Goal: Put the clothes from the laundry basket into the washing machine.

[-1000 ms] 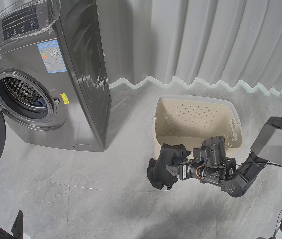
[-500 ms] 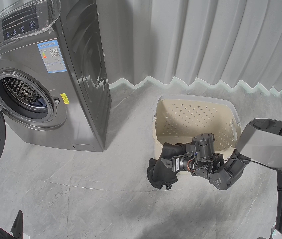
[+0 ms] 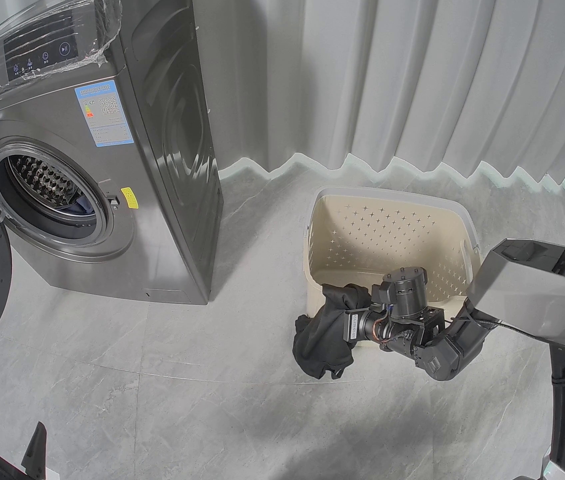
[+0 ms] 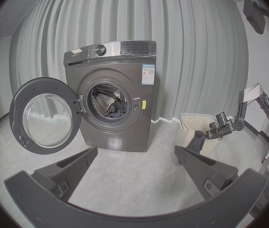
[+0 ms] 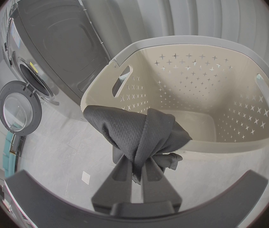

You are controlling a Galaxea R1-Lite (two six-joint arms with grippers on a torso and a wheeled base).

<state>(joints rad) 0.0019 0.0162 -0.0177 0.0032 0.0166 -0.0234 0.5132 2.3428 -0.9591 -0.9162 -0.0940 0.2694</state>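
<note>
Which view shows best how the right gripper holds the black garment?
The right wrist view: the right gripper pinches the black garment close up. The head view shows it hanging beside the basket; the left wrist view shows it far off.

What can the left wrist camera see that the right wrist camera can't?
Left wrist view, not the right: clothes inside the drum, the control knob and the open left gripper. Right wrist view, not the left: the laundry basket's inner floor and a white square on the ground. Both: the washing machine with its door open, and the right gripper shut on a dark garment.
</note>
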